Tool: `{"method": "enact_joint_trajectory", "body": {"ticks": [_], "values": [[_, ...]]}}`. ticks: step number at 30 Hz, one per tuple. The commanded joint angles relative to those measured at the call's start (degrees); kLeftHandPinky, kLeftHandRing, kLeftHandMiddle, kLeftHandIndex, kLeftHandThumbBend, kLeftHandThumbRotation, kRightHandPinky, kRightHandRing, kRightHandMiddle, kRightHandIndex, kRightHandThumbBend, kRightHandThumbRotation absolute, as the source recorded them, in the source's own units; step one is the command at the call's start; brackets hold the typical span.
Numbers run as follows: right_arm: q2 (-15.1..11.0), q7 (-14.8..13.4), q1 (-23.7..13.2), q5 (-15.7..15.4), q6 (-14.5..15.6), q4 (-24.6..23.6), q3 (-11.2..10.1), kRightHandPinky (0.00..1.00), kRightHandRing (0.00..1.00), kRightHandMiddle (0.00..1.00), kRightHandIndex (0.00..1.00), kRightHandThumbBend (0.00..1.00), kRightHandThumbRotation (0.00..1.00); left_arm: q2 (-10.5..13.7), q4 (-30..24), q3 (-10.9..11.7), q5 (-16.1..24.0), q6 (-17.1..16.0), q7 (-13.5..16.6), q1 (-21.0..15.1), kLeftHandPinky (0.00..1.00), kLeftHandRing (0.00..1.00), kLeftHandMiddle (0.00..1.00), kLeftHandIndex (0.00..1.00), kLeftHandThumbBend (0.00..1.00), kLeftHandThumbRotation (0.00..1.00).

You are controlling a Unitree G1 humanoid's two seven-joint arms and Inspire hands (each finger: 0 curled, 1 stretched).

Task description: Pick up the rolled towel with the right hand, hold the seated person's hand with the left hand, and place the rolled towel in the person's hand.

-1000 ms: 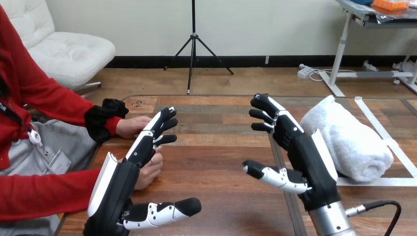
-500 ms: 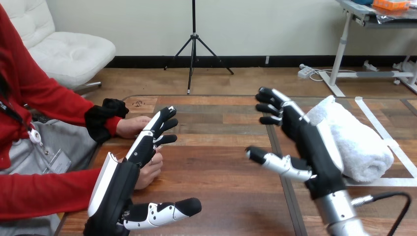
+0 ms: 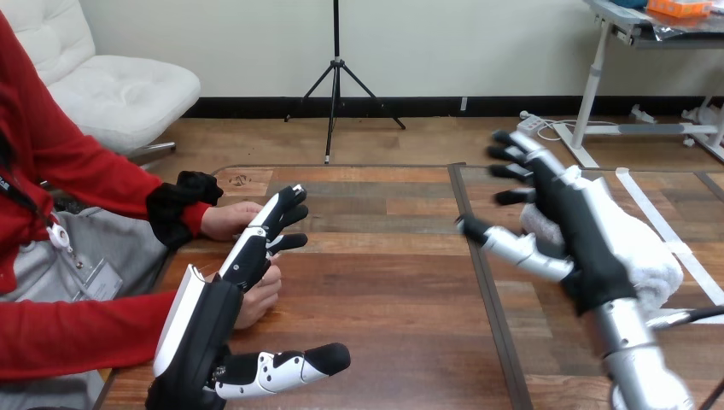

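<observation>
We have the right robot hand spread wide over the rolled towel, which lies on the bench at right, likely pre-grasp. The left robot hand is open beside the person's hands, ready to support; contact unclear.

The right hand has moved rightward over the rolled towel.
</observation>
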Motion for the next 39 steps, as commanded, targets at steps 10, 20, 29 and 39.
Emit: {"method": "enact_joint_trajectory", "body": {"ticks": [10,20,29,39], "values": [[-4.8,-1.8,-8.8,-1.5,11.7,-8.1,-2.0,0.79,0.91,0.9,0.92,1.0,0.59,-0.5,-1.5,0.2,0.0,-0.3,0.5,-2.2,0.8,0.89,0.93,0.92,1.0,0.55],[-7.5,-0.7,-12.3,-2.0,17.6,-9.1,-1.6,0.85,0.93,0.91,0.94,1.0,0.57,-0.2,-0.9,-0.1,-0.6,-0.7,0.0,-2.7,0.8,0.89,0.93,0.93,1.0,0.56],[-9.9,0.2,-15.6,-4.1,22.8,-8.5,-0.5,0.83,0.92,0.91,0.94,1.0,0.55,0.0,-1.3,-1.1,-3.6,-0.1,-1.8,-2.7,0.83,0.91,0.94,0.93,1.0,0.53],[-12.8,2.1,-19.5,-6.8,26.9,-5.4,1.2,0.8,0.9,0.92,0.96,1.0,0.56,-0.3,-1.4,0.2,-1.2,-0.5,-0.9,-2.7,0.82,0.91,0.94,0.93,1.0,0.55]]}}
